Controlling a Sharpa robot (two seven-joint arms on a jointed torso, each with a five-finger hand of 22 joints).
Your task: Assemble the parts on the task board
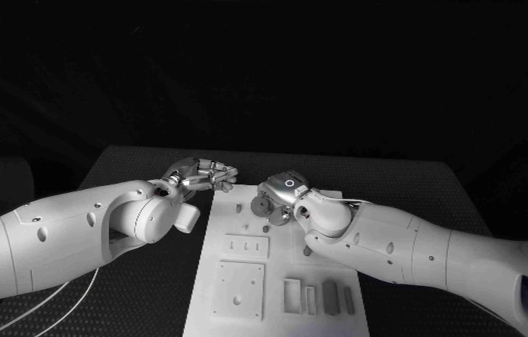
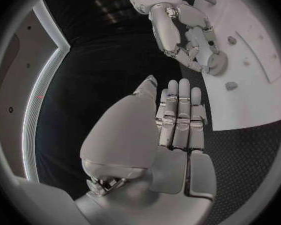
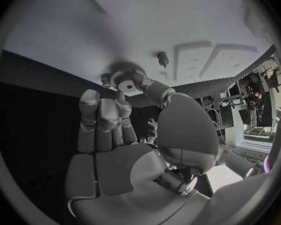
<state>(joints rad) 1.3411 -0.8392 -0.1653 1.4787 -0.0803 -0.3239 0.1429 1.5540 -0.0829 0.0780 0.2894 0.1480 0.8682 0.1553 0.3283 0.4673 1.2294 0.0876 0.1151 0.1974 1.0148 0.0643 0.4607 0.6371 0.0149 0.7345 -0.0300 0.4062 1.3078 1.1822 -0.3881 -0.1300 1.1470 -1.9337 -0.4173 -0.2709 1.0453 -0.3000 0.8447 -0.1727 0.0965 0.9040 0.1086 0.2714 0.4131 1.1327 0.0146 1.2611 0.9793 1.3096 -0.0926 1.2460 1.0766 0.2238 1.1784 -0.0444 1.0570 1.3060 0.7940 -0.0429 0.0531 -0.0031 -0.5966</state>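
The black table carries the white task board at its middle, running toward six o'clock. The right hand hangs over the board's far end at about twelve o'clock, pinching a toothed gear between thumb and fingers. The left hand sits at ten o'clock just off the board's corner, fingers straight together, holding nothing. Small pegs stand beside the gear.
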